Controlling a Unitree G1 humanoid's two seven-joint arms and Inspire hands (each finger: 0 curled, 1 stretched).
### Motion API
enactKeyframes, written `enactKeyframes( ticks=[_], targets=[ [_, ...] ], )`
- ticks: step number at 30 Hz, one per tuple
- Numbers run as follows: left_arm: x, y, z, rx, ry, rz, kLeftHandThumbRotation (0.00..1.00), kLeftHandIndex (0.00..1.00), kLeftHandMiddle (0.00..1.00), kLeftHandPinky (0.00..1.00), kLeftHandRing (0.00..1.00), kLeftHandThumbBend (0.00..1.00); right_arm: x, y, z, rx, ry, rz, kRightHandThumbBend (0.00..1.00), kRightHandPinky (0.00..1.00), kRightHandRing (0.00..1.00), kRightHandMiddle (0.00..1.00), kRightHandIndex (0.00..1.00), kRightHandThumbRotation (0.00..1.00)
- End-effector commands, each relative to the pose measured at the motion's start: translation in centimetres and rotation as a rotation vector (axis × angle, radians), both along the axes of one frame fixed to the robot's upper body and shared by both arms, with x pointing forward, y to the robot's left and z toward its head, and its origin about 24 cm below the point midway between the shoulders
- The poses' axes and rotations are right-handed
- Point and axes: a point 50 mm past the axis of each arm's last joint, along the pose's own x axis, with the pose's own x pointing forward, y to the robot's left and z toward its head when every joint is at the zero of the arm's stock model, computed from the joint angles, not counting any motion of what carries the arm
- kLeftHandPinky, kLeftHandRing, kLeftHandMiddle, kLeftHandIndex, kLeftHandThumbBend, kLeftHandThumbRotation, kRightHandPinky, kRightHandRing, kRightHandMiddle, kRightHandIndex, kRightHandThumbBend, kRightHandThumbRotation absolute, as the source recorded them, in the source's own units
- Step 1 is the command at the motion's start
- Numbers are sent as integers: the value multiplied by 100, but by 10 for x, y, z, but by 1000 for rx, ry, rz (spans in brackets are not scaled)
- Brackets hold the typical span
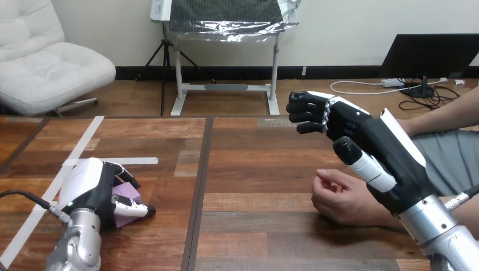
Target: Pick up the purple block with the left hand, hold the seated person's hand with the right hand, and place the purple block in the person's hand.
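8 o'clock: purple block (129, 193). Black with white shells: left hand (90, 186), right hand (361, 138). Brown wood-grain table (254, 169), white tape strips (85, 144) at 9 o'clock.

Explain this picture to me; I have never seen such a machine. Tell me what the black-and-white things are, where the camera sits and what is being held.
The camera sits on a humanoid robot's head and looks down across a wooden table. The black-and-white parts are the robot's own hands, on silver forearms. Its left hand, low at the view's left, has its fingers and thumb curled round a purple block, which seems to rest on the table. Its right hand is raised at the view's right, with its fingers curled on nothing. Below it, a seated person's hand rests loosely curled on the table, and the robot does not hold it. White tape strips cross the table's left part.
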Motion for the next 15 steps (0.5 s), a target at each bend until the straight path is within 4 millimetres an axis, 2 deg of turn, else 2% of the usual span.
enactKeyframes(
  ticks=[1, 15],
  targets=[
    [15, -7, 26, -16, -133, -31, 0, 47, 48, 40, 44, 78, 12, -4, 20, -18, -78, -3, 96, 76, 80, 81, 80, 85],
    [7, -19, 42, -120, -231, -25, 0, 47, 49, 43, 45, 76, 17, -10, 17, -91, -76, -38, 95, 77, 83, 83, 82, 82]
  ],
)
